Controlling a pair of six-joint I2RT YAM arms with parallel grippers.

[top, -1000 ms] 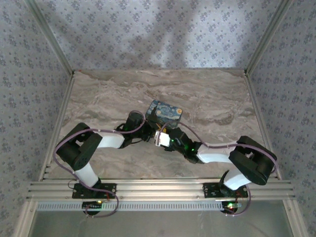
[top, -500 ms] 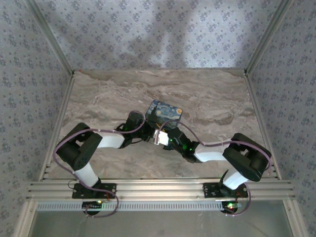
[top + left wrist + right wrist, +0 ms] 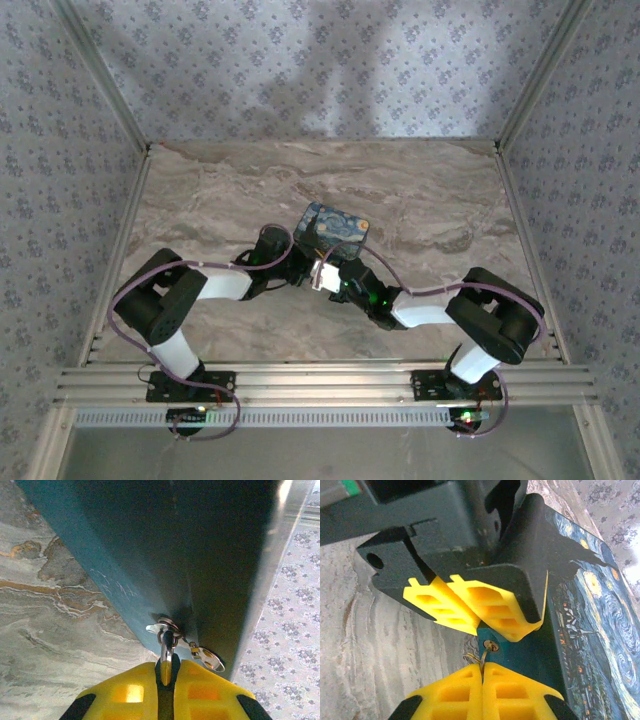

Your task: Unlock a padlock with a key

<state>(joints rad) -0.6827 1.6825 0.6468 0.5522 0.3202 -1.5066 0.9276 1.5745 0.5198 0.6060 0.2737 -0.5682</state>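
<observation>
Dark padlock [image 3: 168, 640] lower centre in left wrist view, at blue box [image 3: 165, 555] edge, long axis vertical in frame — silvery end up, left gripper [image 3: 166, 664] jaws pinching its lower end, right gripper [image 3: 482, 666] jaws clamped on key [image 3: 485, 655].

Tiny dark padlock [image 3: 168, 641] against box [image 3: 150, 540] corner

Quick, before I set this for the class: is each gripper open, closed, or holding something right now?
Left gripper: closed on the padlock.
Right gripper: closed, pinching a thin metal ring beside the box.
</observation>
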